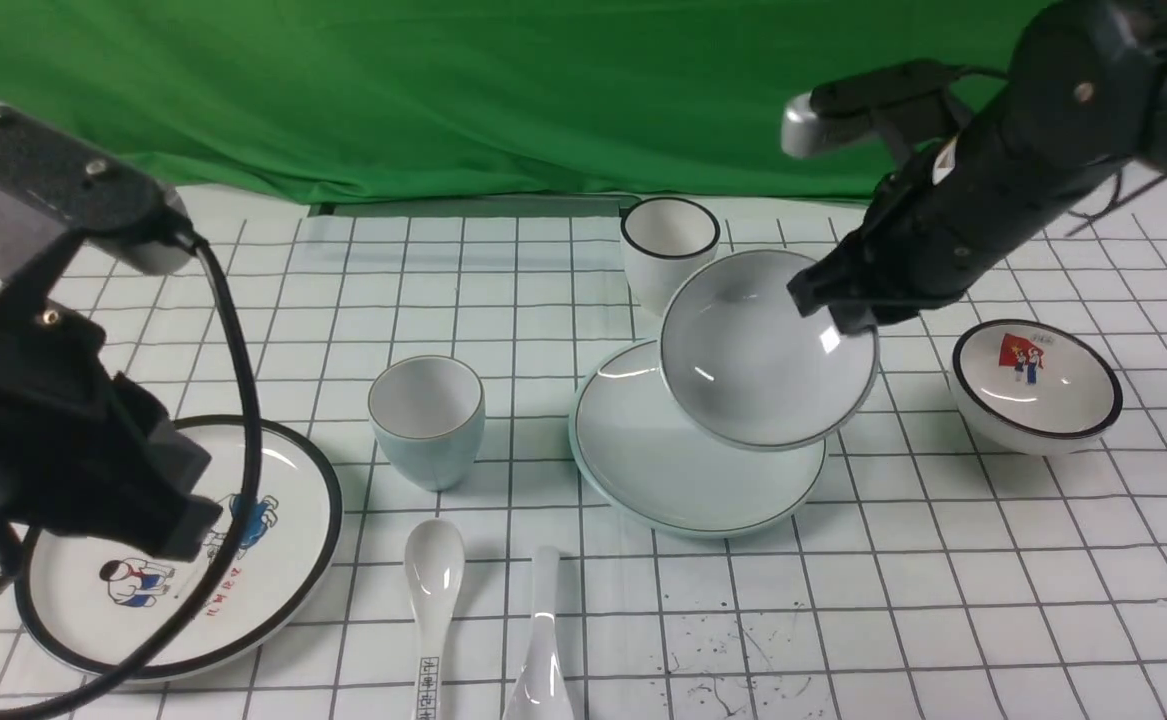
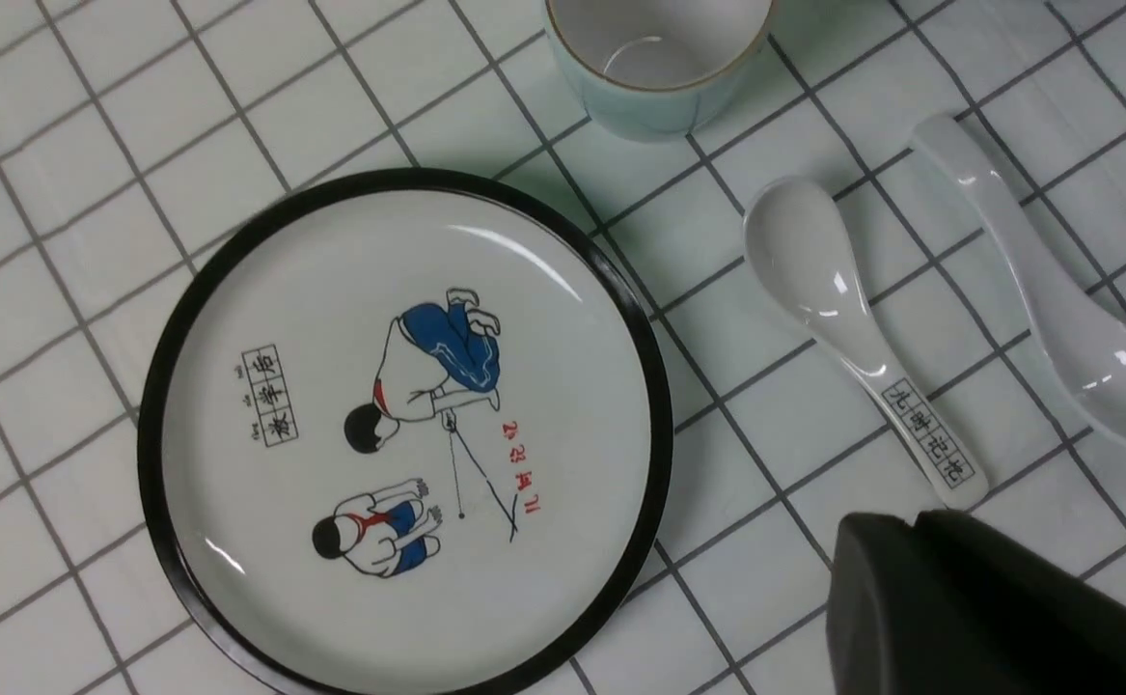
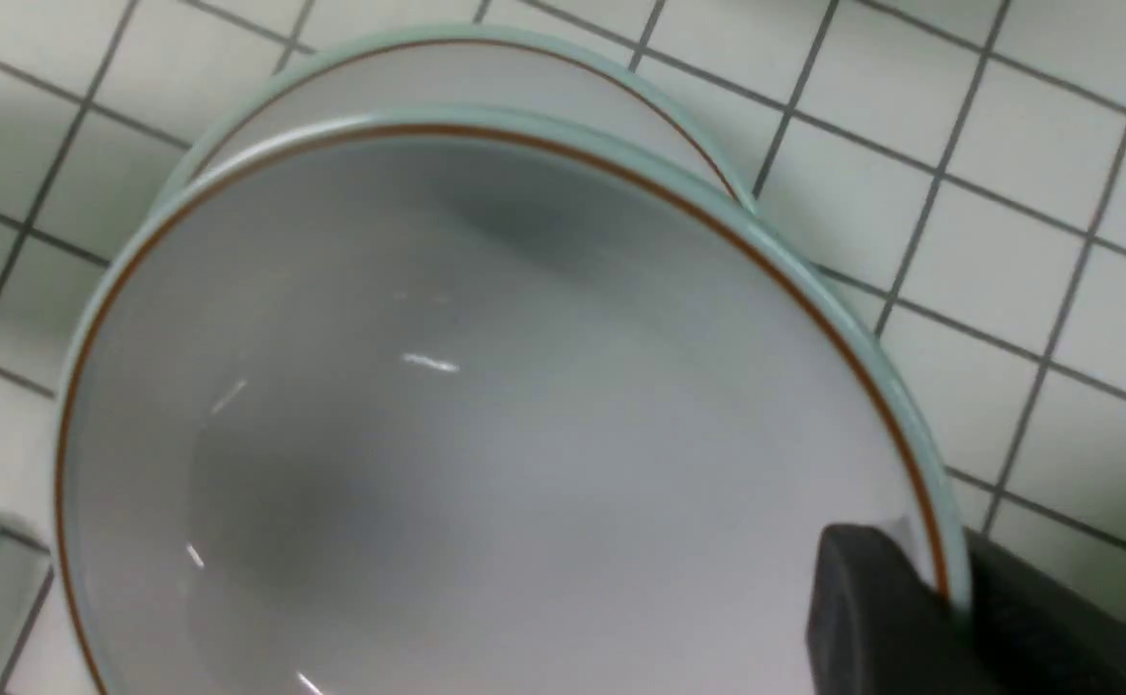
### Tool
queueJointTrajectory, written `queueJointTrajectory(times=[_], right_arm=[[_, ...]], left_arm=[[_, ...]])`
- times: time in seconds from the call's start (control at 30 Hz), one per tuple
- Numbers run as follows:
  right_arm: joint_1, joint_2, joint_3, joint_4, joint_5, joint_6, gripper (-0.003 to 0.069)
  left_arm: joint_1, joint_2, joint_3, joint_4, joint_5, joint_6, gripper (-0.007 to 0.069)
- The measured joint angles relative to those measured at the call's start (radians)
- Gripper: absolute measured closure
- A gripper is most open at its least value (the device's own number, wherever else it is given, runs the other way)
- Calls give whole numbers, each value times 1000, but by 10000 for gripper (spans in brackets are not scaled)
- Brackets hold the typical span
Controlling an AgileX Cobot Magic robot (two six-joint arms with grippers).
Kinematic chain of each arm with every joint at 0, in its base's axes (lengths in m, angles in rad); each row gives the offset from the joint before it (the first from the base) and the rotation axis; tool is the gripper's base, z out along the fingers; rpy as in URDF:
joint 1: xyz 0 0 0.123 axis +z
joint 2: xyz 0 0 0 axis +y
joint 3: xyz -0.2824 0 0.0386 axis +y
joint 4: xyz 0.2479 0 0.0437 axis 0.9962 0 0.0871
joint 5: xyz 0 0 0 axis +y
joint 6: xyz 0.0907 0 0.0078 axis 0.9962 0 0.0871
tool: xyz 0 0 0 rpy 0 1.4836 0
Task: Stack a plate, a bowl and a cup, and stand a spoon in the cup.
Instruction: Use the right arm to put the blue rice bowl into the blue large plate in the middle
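**Front view:** right gripper (image 1: 836, 312) pinching rim of bowl (image 1: 753, 375), holding it tilted over plate (image 1: 643, 470). Cup (image 1: 428, 420) standing left of plate. Spoon (image 1: 543, 640) lying near front edge.

**Left wrist view:** left gripper (image 2: 910, 541), fingers closed and empty, hanging near cartoon plate (image 2: 263, 280).

**Right wrist view:** fingers (image 3: 871, 618) clamping bowl rim, plate edge showing beneath.
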Motion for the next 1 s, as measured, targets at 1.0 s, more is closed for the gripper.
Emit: queueJointTrajectory(times=[1.0], right_arm=[[0,201,-64,70,-116,-5,307]], left_arm=[[0,0,0,4,-183,-12,652]])
